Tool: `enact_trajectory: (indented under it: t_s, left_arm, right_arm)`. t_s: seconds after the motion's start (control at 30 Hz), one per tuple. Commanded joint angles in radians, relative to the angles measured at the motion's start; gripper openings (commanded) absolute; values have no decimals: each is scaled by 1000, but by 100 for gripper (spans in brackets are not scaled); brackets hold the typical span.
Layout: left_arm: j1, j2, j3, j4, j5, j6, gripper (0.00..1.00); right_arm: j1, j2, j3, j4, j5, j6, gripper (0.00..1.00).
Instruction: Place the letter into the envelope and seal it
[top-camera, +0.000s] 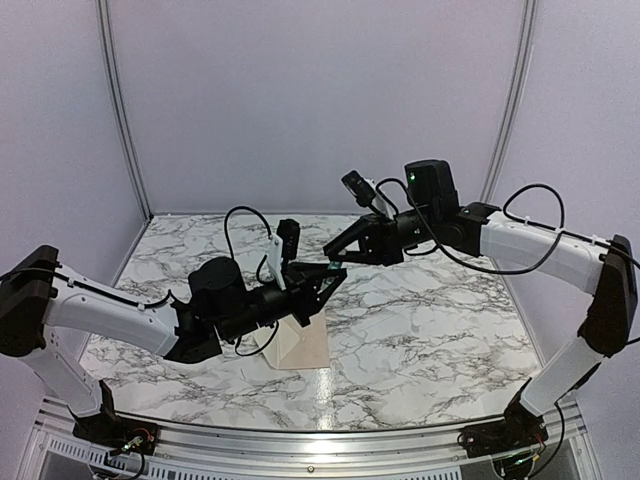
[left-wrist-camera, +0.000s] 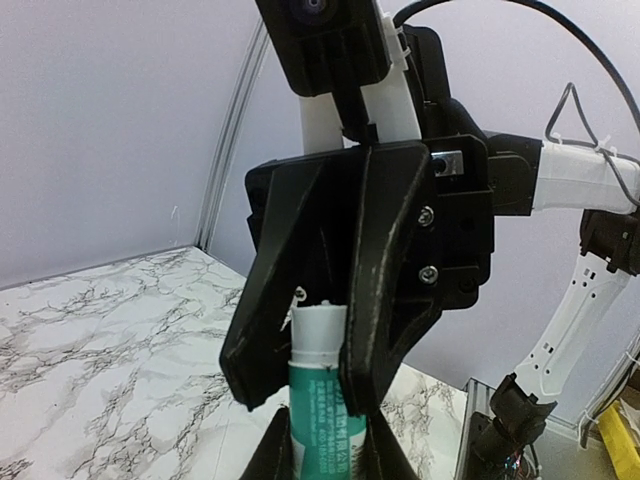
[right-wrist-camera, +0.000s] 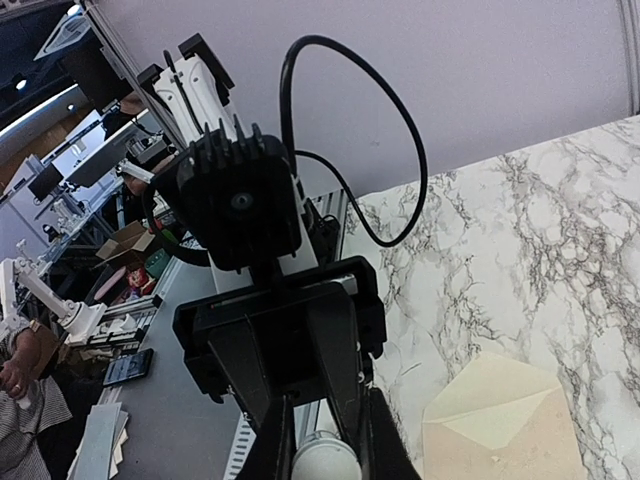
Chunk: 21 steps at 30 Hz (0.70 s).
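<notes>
The cream envelope (top-camera: 300, 345) lies on the marble table with its triangular flap open, and also shows in the right wrist view (right-wrist-camera: 500, 425). The letter is not visible as a separate sheet. Both grippers meet in mid-air above the envelope. My left gripper (top-camera: 332, 275) (left-wrist-camera: 325, 445) is shut on the teal body of a glue stick (left-wrist-camera: 322, 410). My right gripper (top-camera: 335, 258) (right-wrist-camera: 325, 440) is shut on the stick's white cap (left-wrist-camera: 320, 335) (right-wrist-camera: 325, 458), facing the left gripper end to end.
The marble table (top-camera: 430, 320) is ringed by pale walls at the back and sides. A metal rail runs along the near edge (top-camera: 320, 440). Both arms' cables loop above the table's middle.
</notes>
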Motion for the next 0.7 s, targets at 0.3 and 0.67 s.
enact_trajectory:
  t_s: [0.3,0.67]
  left_arm:
    - [32,-78,75,-321,117,-13,54]
    - [74,-60,112,-433,249,-44,51]
  right_arm:
    - [4,56,149,-413,155,-342,0]
    - [12,101,186,-492,130,-375,0]
